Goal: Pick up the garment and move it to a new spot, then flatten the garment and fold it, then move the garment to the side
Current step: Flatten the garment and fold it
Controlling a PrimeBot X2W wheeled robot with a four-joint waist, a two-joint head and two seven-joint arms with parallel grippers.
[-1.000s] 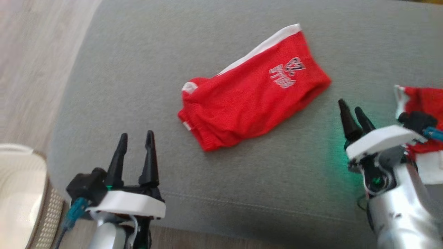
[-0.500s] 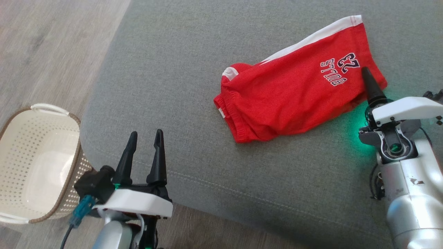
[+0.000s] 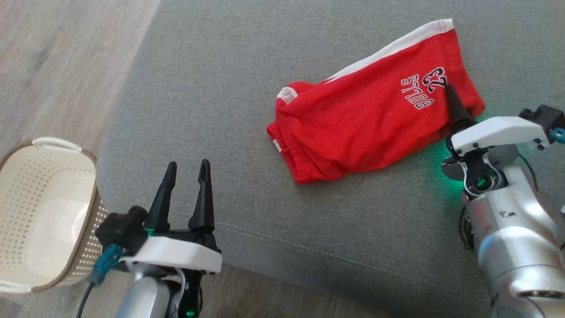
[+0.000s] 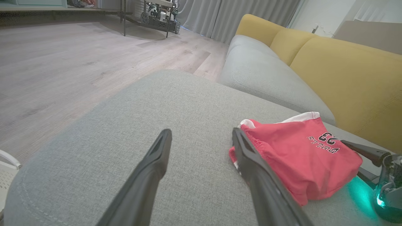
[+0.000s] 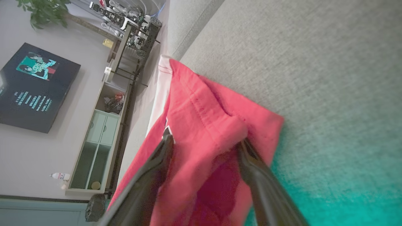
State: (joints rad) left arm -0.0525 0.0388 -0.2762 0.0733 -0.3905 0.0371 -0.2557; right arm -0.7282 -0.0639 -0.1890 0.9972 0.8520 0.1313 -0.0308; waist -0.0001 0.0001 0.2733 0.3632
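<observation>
The garment (image 3: 362, 123) is a pair of bright red shorts with a white side panel and dark lettering, lying bunched on the grey cushion (image 3: 247, 57). My right gripper (image 3: 451, 95) is at its right edge, open, with one dark finger lying over the fabric near the lettering. In the right wrist view the jaws (image 5: 205, 139) stand wide on either side of a fold of the garment (image 5: 201, 119). My left gripper (image 3: 188, 164) hovers open and empty over the cushion's front edge, well left of the garment (image 4: 298, 157); its fingers (image 4: 157, 163) frame bare cushion.
A cream perforated basket (image 3: 44, 221) stands on the wooden floor (image 3: 57, 53) left of the cushion. Yellow backrests (image 4: 345, 78) rise behind the seat. A cabinet (image 5: 94, 141) and a dark screen (image 5: 34, 88) stand by the wall.
The head camera has shifted, bringing the basket into view. My right gripper has moved forward from beside the garment onto its right edge. The left gripper has kept its pose.
</observation>
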